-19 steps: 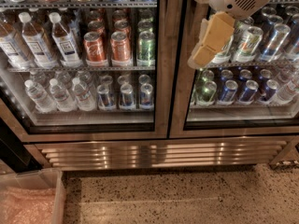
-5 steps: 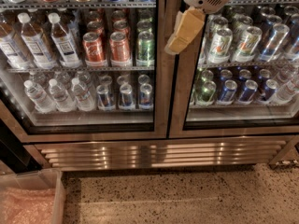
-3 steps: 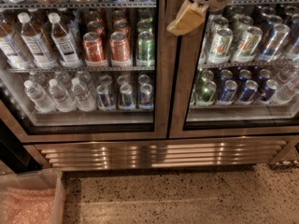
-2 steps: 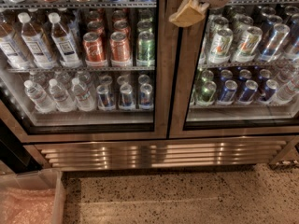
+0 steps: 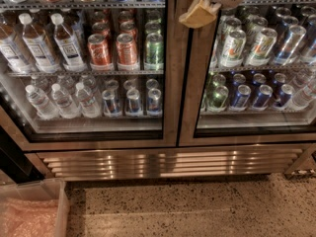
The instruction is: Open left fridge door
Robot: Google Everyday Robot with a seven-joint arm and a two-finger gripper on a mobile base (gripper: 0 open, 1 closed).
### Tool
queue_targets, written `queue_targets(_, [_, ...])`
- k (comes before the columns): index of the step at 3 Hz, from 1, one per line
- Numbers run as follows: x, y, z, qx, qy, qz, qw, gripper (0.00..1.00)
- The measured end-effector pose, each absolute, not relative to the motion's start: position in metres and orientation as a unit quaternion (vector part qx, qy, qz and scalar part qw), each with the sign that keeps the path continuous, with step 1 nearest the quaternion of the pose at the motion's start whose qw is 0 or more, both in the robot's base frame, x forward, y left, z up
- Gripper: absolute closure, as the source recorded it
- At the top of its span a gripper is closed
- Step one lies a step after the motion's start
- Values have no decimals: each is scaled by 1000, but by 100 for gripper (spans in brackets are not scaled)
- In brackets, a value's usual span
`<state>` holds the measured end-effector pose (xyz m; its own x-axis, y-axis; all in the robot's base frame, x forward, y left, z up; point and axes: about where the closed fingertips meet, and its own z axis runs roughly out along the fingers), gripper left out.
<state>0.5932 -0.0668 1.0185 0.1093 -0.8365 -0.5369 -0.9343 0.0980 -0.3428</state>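
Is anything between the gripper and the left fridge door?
Nothing visible does. The gripper hangs at the top, at the left door's inner edge, with no object between them.

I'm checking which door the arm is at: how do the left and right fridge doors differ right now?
Behind the left door stand water bottles and red cans; behind the right door are silver-green cans and blue cans. The end effector hangs at the top over the right door's inner frame; its fingertips front the left door's inner frame. Both are steel-framed glass and shut.
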Motion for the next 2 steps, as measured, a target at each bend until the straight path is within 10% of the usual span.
queue_targets(2, [595,-69,1021,-666,665,77,330,100])
